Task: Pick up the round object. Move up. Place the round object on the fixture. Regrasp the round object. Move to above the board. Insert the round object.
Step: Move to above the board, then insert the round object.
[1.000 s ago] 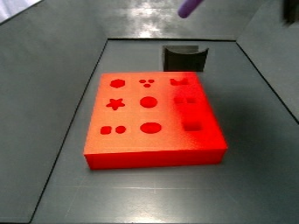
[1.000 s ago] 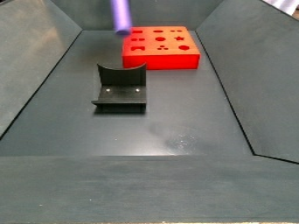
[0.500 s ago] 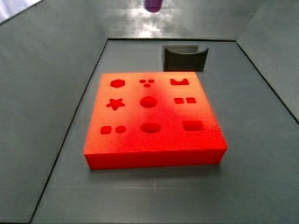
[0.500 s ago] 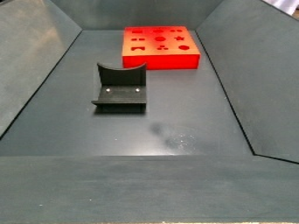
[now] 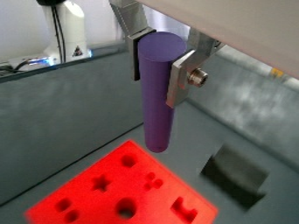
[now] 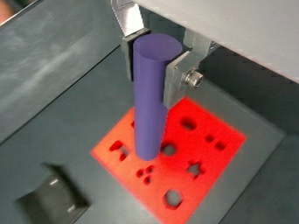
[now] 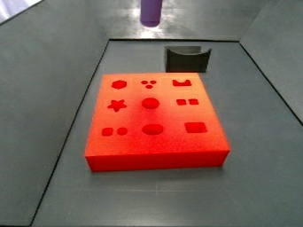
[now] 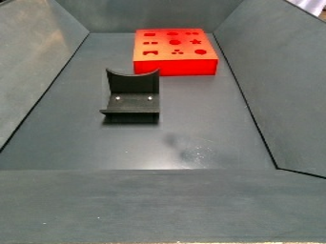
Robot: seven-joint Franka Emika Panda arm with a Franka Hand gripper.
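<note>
End effector [image 5: 162, 63]: nearest the wrist cameras, high above the floor; silver plates clamped on the upper part of the peg [image 5: 156, 96], which hangs upright, lower end free; its tip alone shows in a side view [image 7: 151, 12]; board [image 6: 176, 150]: below the peg in both wrist views, well apart; fixture [image 5: 237, 171]: beyond, empty. Step judged: moving to above the board, regrasp done. Next: centre the peg over a round cut-out, keep it vertical, descend slowly.
</note>
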